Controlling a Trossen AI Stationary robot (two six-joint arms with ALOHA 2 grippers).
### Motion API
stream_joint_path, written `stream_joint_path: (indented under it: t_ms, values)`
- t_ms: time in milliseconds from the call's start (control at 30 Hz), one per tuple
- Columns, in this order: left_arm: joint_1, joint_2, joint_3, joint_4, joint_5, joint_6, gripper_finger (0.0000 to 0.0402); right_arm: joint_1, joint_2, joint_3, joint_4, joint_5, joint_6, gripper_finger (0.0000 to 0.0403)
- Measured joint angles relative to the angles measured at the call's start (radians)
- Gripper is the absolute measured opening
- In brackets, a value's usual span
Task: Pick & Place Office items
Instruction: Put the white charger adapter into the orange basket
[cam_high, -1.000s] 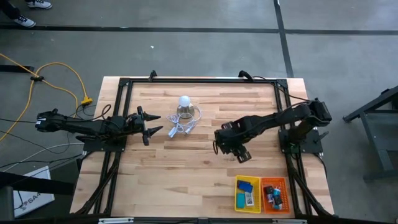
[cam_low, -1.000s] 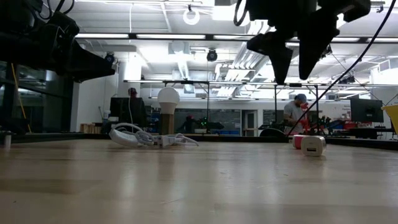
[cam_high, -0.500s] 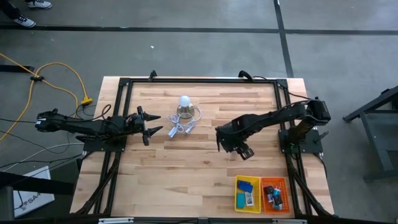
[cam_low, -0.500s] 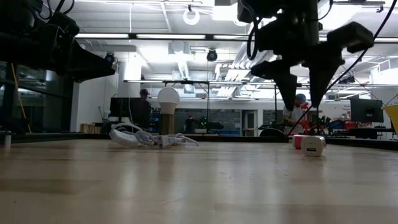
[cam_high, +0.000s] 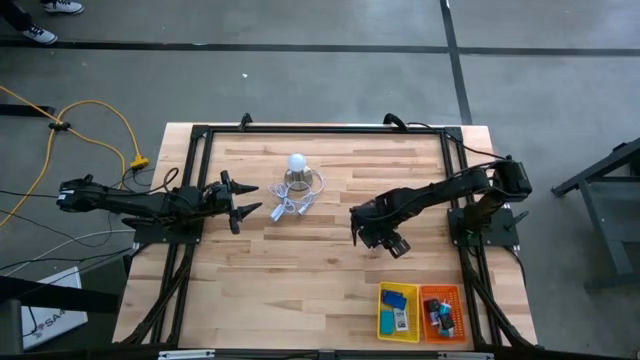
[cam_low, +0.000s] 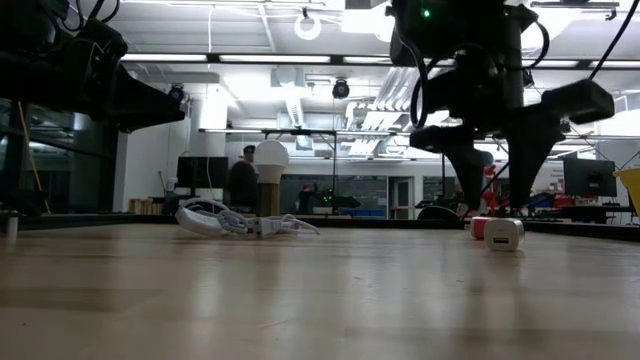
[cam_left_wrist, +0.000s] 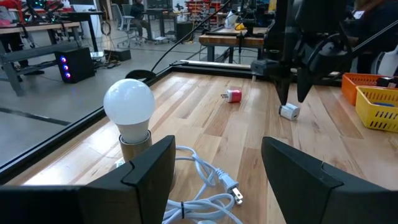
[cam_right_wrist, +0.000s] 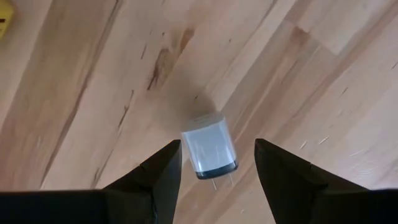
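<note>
A white cube (cam_right_wrist: 209, 152) lies on the wood table with its prongs sideways. A pink cube (cam_left_wrist: 233, 96) lies beside it, also seen in the low view (cam_low: 478, 228). My right gripper (cam_low: 492, 205) is open and points down just above the white cube (cam_low: 504, 234). One finger stands on each side of the cube, and neither touches it. In the high view the gripper (cam_high: 375, 238) hides both cubes. My left gripper (cam_high: 245, 200) waits open and level at the table's left. It faces a white bulb (cam_left_wrist: 129, 104) and its cord.
A yellow tray (cam_high: 381, 315) and an orange tray (cam_high: 462, 300) at the near right hold several small items. The bulb on its metal base (cam_high: 296, 163) and its looped white cord (cam_high: 290, 207) lie at the far middle. Bare wood lies between them.
My right gripper has come down toward the white cube, rolling a little about its own axis, and has shifted slightly toward the table's right. Its fingers stay the same width apart. The cubes have not moved.
</note>
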Motion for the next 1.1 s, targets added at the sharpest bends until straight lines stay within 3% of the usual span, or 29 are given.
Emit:
stream_joint_path:
  t_ms: [533,1100]
  values:
    - [0.000,0.000,0.000,0.000,0.000,0.000,0.0230,0.028,0.000,-0.081,0.109,0.013,0.000,0.0190]
    - [0.000,0.000,0.000,0.000,0.000,0.000,0.0230,0.048,0.000,-0.085,0.115,0.035,0.001,0.0190]
